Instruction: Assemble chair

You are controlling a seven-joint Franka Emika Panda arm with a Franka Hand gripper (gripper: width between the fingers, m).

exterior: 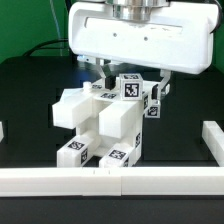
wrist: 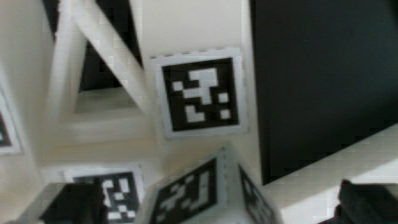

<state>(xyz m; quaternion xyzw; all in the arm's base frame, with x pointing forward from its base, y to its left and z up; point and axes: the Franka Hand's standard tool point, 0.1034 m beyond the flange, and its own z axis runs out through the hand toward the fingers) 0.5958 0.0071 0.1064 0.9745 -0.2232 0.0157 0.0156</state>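
The chair (exterior: 105,125) stands partly joined in the middle of the black table, a cluster of chunky white blocks with black-and-white tags. My gripper (exterior: 137,84) hangs over its far top end, open, one finger on each side of a tagged white piece (exterior: 130,88). In the wrist view my gripper (wrist: 205,210) shows only its dark fingertips (wrist: 365,205) at the picture's edge. The corner of a tagged block (wrist: 222,190) lies between them, with room on both sides. Beyond it are a large tag (wrist: 196,95) and slanted white bars (wrist: 80,75) of the chair's frame.
A long white border rail (exterior: 110,182) runs along the front of the table. Short white rails stand at the exterior view's right (exterior: 212,140) and left (exterior: 3,130). The arm's big white housing (exterior: 140,35) hangs above the chair.
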